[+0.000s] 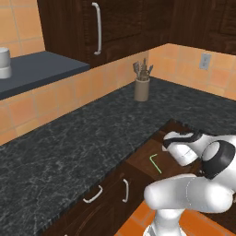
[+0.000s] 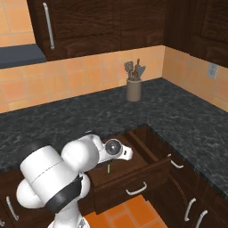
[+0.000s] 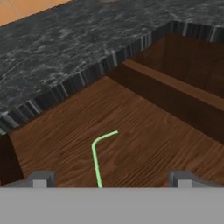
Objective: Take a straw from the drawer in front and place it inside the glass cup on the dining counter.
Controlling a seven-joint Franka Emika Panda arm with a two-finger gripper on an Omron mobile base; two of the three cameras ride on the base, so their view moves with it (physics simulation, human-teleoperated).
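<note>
Hand view gives you the straw, a thin light-green stick with a bent tip, lying flat on the wood-grain floor of the open drawer, its long axis running away from the camera and the bend turning right. Your gripper hangs just above it, jaws spread wide and holding nothing. Black speckled granite counter borders the drawer.

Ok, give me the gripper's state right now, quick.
Gripper: open, holding nothing; its fingertips stand wide apart above the straw lying on the floor of the open drawer.
</note>
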